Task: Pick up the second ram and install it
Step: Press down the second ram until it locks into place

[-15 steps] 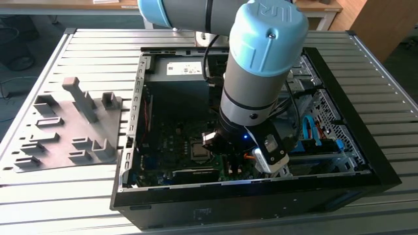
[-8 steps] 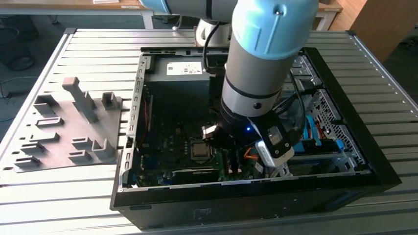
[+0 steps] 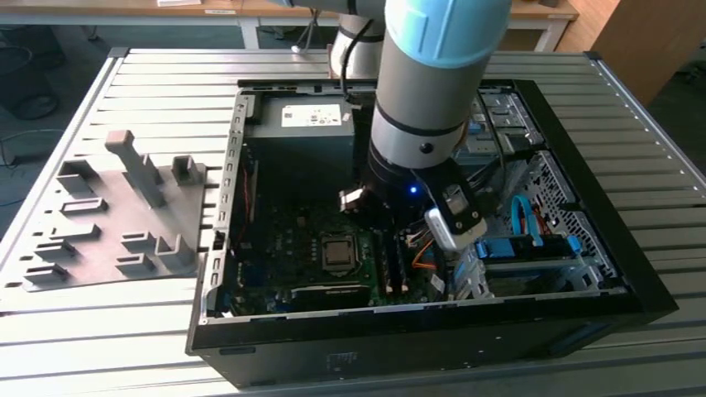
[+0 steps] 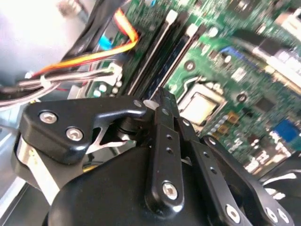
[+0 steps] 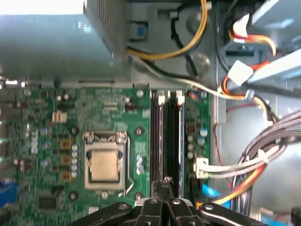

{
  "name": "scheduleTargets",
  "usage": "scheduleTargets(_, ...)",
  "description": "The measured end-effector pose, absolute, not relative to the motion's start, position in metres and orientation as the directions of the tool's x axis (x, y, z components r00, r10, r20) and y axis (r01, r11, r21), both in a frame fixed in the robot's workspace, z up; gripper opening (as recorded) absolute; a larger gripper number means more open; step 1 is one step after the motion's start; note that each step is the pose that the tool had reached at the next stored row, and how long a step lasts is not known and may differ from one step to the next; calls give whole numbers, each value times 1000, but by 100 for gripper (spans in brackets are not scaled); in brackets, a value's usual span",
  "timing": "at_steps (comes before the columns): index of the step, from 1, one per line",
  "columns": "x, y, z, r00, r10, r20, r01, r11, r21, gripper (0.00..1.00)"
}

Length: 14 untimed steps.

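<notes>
The end effector (image 5: 162, 188) is being held closed, fingertips together, gripping nothing, directly over the memory slots (image 5: 168, 141) on the motherboard (image 5: 70, 122). The second ram (image 5: 179, 141) is sitting upright in its slot beside the darker strip (image 5: 156, 141); installation is being judged essentially done, full seating unconfirmed.

Second ram (image 5: 178, 141) seated upright in mobo slot.

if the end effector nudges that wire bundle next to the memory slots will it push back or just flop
Probably it flops: the wire bundle is thin, loosely curved strands, so it should bend aside under the end effector. It may spring back partly, since a tie bunches the strands and some run to a white connector. It looks light and unlikely to resist much.
</notes>
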<state>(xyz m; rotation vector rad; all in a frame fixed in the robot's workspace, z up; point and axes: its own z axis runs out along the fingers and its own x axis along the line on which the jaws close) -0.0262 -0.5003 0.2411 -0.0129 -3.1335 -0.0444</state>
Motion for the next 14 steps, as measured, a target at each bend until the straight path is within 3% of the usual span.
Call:
scheduleTargets(6,-26,-496,245,-1000,8,8,8,1000,28,10)
scheduleTargets(14,-26,-495,285,-1000,8,8,8,1000,28,10)
